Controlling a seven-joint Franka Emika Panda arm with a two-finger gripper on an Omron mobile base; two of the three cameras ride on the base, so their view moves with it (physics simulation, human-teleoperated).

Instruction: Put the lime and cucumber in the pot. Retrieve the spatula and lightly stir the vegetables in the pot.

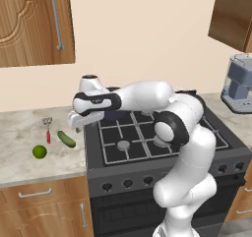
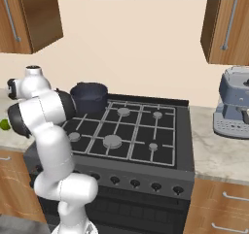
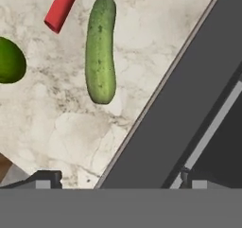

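Observation:
On the marble counter left of the stove lie the bright green lime (image 1: 39, 151), the dark green cucumber (image 1: 66, 139) and the red-handled spatula (image 1: 47, 131). My gripper (image 1: 78, 127) hangs over the counter's edge by the stove, just right of the cucumber and above it. In the hand view the cucumber (image 3: 100, 49) lies ahead, the lime (image 3: 9, 60) is at the left edge, and the spatula handle (image 3: 61, 7) is at the top. The gripper (image 3: 118, 182) is open, with nothing between its fingertips (image 3: 45, 179). The dark pot (image 2: 90, 97) stands on the back left burner; the lime (image 2: 5, 125) shows at the left edge.
The black gas stove (image 1: 162, 133) with grates takes up the middle. A coffee machine (image 2: 236, 104) stands on the right counter. Wooden cabinets hang above, and the hood is overhead. My arm reaches across the stove's left half.

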